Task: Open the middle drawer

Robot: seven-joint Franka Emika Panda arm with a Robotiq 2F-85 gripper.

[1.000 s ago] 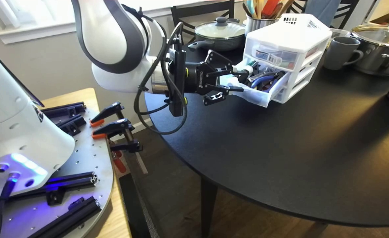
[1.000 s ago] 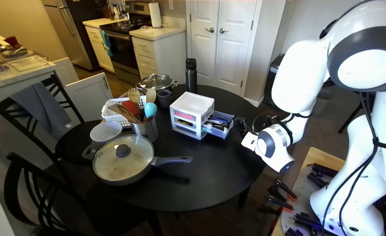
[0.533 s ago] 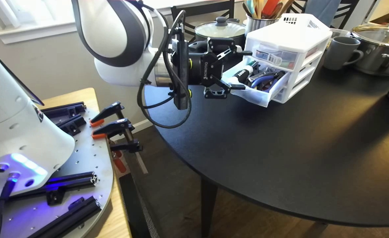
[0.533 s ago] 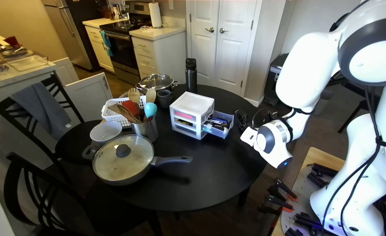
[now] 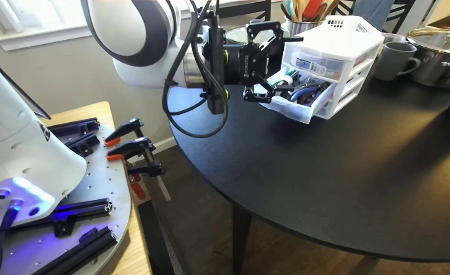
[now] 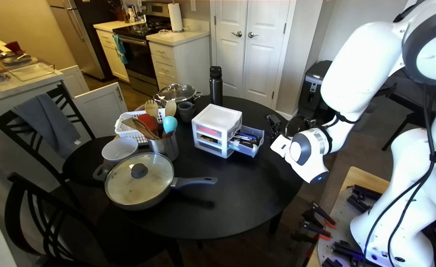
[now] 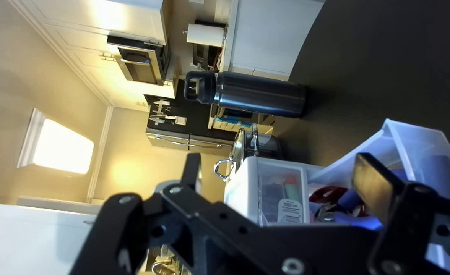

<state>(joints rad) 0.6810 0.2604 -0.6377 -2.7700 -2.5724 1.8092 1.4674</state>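
Pincer (image 5: 294, 63) spread wide and empty, I face the white three-drawer unit (image 5: 333, 45). Its translucent middle drawer (image 5: 294, 110) juts out near my lower finger (image 5: 285, 88).

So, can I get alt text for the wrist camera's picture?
The middle drawer of a white unit is pulled out, red and blue items inside, before an open black robot gripper. The view lies sideways; a dark bottle stands beyond.

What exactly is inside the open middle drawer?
The middle drawer holds a blue-handled tool and a marker-like item with a green end; the wrist view shows a red item too. The open jaws block part of the view; anything beneath these things is covered.
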